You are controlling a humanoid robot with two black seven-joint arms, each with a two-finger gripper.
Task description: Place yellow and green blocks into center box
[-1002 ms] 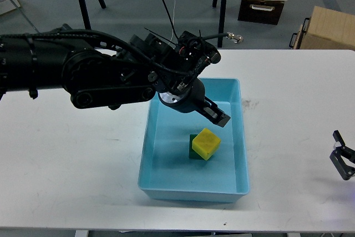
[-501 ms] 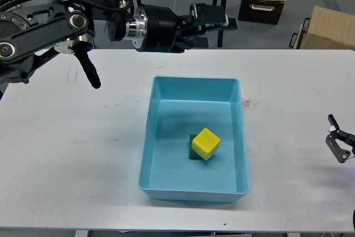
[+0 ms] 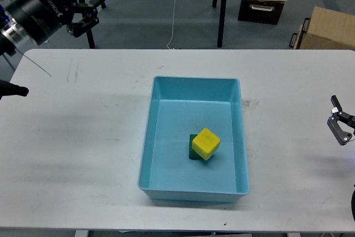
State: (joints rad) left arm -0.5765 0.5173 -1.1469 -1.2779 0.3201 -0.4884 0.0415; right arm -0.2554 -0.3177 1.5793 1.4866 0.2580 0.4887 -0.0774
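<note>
Yellow block sits atop green block in box; left gripper released, empty

White table carried one blue box, well left of the right gripper at the table's right edge. Faint scuffs marked its far-left part.

Two stacked blocks inside box, mid-table

Left tool raised far left, fingers apart; right tool low at right edge.
</note>
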